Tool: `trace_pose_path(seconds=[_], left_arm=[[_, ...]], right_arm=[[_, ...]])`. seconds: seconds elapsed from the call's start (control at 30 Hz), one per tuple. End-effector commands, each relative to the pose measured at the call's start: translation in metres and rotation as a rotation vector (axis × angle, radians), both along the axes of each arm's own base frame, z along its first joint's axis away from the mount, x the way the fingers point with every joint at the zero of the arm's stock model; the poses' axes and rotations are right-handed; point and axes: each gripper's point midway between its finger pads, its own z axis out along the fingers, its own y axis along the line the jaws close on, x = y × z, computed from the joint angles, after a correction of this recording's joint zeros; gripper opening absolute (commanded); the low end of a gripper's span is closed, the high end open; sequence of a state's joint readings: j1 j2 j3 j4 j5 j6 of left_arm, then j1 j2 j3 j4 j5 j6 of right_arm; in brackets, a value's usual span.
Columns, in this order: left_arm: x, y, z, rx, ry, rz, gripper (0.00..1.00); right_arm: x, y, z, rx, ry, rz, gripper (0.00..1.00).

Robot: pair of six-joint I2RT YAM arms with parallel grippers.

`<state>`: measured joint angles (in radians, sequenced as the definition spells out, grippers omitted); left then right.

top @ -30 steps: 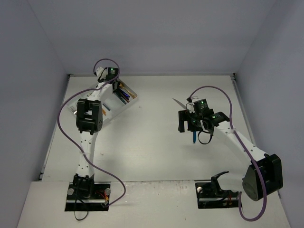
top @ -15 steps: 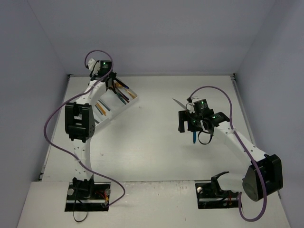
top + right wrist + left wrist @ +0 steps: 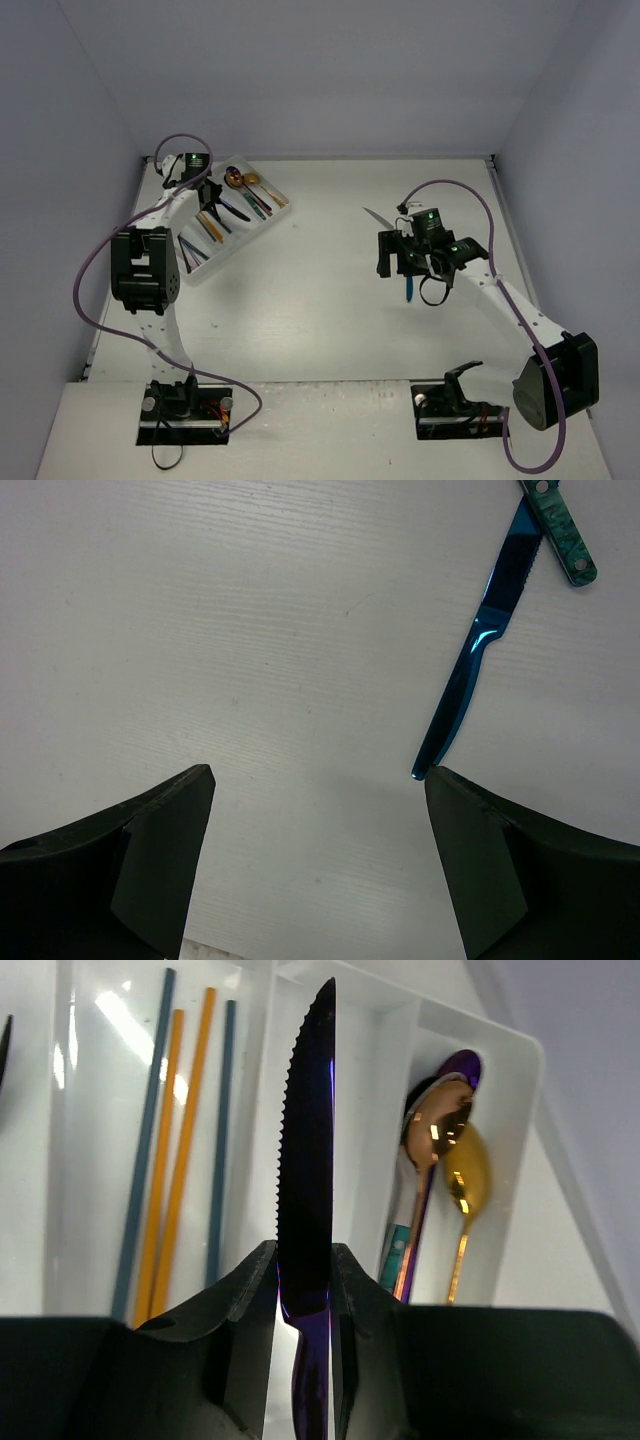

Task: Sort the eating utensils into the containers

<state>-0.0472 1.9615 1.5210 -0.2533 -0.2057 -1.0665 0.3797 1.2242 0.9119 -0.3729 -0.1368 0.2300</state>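
Left claw clamped on purple knife near its handle, blade over tray, far left. Right claw apart above table; blue knife lies just right. Knives look stiff, light, slick: pinch handle across flats.

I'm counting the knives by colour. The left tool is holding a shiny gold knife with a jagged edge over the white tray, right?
No, one bit is off. The shiny jagged-edged metal knife pinched in the left tool is purple, not gold, as the left wrist view shows. It does hang over the translucent white plastic tray.
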Motion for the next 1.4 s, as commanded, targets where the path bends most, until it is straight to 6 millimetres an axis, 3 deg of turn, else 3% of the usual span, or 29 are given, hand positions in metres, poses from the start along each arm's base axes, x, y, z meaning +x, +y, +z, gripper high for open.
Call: trace_pose_path(seconds=[0.0, 0.07, 0.33, 0.47, 0.6, 0.7, 0.83, 0.97, 1.07, 1.1, 1.2, 1.37], left_arm=[[0.016, -0.007, 0.035, 0.006, -0.074, -0.079, 0.02], [0.017, -0.006, 0.015, 0.011, -0.004, -0.094, 0.11], [0.019, -0.003, 0.014, 0.045, 0.036, -0.136, 0.37], [0.016, -0.006, 0.026, 0.049, 0.026, -0.177, 0.44], [0.009, -0.021, 0.056, 0.055, -0.027, -0.27, 0.46], [-0.008, -0.048, 0.085, 0.07, -0.07, -0.424, 0.46], [-0.05, -0.089, 0.119, 0.098, -0.126, -0.602, 0.46], [-0.1, -0.132, 0.117, 0.089, -0.124, -0.782, 0.47], [-0.13, -0.146, 0.105, 0.067, -0.101, -0.868, 0.46], [-0.139, -0.152, 0.109, 0.055, -0.116, -0.897, 0.46], [-0.163, -0.156, 0.101, 0.058, -0.096, -0.949, 0.47], [-0.18, -0.155, 0.092, 0.059, -0.07, -0.98, 0.47]], right_arm=[[0.009, -0.004, 0.018, 0.01, -0.071, -0.03, 0.84], [0.008, -0.007, 0.018, 0.008, -0.076, -0.052, 0.84], [0.007, -0.016, 0.02, 0.002, -0.086, -0.125, 0.84], [0.005, -0.021, 0.015, -0.002, -0.066, -0.191, 0.84], [-0.001, -0.04, -0.005, -0.06, -0.011, -0.31, 0.84], [-0.006, -0.056, -0.022, -0.095, 0.04, -0.385, 0.84], [-0.01, -0.071, -0.044, -0.111, 0.117, -0.443, 0.82], [-0.001, -0.074, -0.049, -0.116, 0.134, -0.44, 0.78], [0.009, -0.068, -0.06, -0.095, 0.173, -0.412, 0.76], [0.012, -0.065, -0.066, -0.093, 0.189, -0.405, 0.75], [0.018, -0.061, -0.081, -0.093, 0.218, -0.4, 0.72], [0.033, -0.058, -0.096, -0.094, 0.23, -0.412, 0.68]])
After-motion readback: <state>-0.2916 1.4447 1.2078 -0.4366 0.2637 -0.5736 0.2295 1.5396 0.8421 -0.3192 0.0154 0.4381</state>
